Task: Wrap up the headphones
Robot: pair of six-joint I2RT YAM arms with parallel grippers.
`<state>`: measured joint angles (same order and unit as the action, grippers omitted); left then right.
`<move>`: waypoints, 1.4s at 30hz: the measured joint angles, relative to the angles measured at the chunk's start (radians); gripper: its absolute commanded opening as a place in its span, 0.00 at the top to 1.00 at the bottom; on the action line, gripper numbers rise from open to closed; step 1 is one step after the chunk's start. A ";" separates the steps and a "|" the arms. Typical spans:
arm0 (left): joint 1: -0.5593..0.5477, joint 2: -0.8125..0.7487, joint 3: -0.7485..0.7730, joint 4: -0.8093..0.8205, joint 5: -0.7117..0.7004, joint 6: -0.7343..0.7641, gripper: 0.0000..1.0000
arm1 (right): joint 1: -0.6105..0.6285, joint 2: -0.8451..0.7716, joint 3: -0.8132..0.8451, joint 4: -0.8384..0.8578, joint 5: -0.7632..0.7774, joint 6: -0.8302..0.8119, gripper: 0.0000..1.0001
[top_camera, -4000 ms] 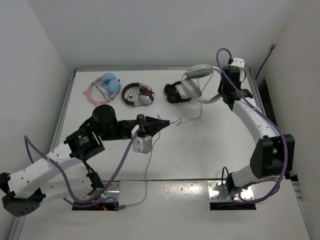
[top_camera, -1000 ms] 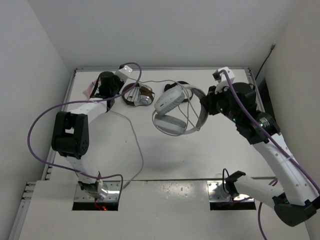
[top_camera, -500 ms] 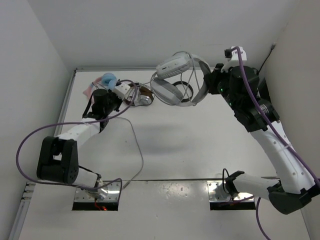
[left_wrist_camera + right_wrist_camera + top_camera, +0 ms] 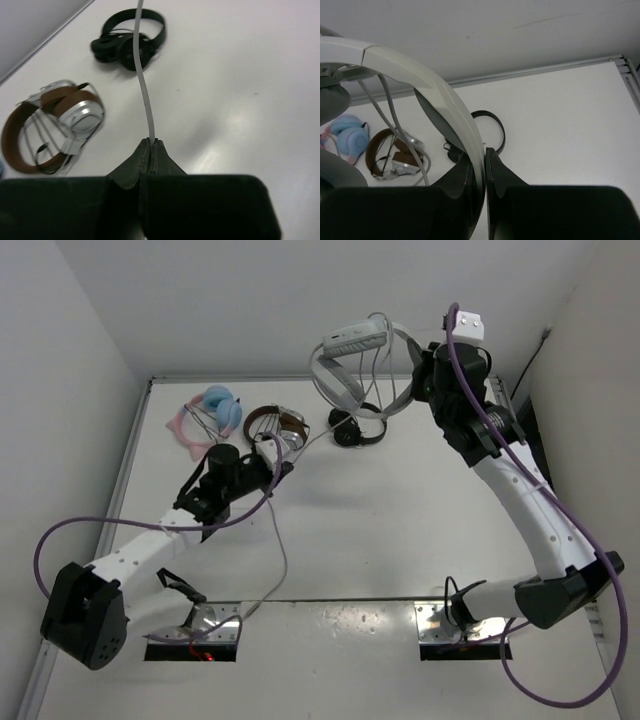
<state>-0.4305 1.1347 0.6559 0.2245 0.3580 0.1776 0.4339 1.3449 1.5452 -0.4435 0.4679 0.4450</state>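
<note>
— Above the far side of the table (image 4: 400,520), the headphones (image 4: 345,360) hang in the air. Their wide, smooth white headband (image 4: 445,95) is pinched edge-on between the black fingers of the right gripper (image 4: 485,152).

— And the cable (image 4: 145,100)?

— It's thin, grey and round, and runs straight down to the left gripper (image 4: 151,142), well above the table, jaws clamped on it.

— What's hard to read?

— Cable loops cross the headband, but I can't count them. The right wrist view cuts off the grey padded ear cup (image 4: 330,102). The cable partly covers the black pair (image 4: 127,40), and the brown-and-silver pair (image 4: 52,122) is blurred.
</note>
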 measured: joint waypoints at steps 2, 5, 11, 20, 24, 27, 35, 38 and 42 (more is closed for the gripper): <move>-0.049 -0.038 -0.001 -0.018 0.006 -0.026 1.00 | -0.018 0.026 0.001 0.011 0.015 -0.008 1.00; -0.118 -0.107 0.002 -0.040 0.021 -0.052 1.00 | -0.042 0.059 -0.008 0.044 0.046 -0.042 1.00; -0.231 -0.175 0.109 -0.079 0.049 -0.079 1.00 | -0.058 0.063 -0.161 0.181 0.100 -0.132 1.00; -0.245 -0.045 0.370 -0.089 0.133 -0.124 1.00 | 0.042 0.097 -0.286 0.256 0.108 -0.204 1.00; -0.245 0.036 0.419 -0.098 0.149 -0.131 1.00 | 0.095 0.099 -0.299 0.293 0.108 -0.235 1.00; -0.245 0.096 0.462 -0.110 0.175 -0.130 1.00 | 0.116 0.100 -0.311 0.300 0.104 -0.237 1.00; -0.223 0.127 0.471 -0.128 0.168 -0.146 1.00 | 0.114 0.098 -0.348 0.322 0.102 -0.284 1.00; -0.193 0.130 0.510 -0.145 0.137 -0.138 1.00 | 0.112 0.074 -0.414 0.325 0.089 -0.346 1.00; -0.176 0.130 0.539 -0.168 0.092 -0.103 1.00 | 0.109 0.039 -0.459 0.300 0.050 -0.427 1.00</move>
<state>-0.6067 1.2644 1.1950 0.0563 0.4503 0.0742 0.5430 1.3834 1.0863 -0.1432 0.5175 0.0177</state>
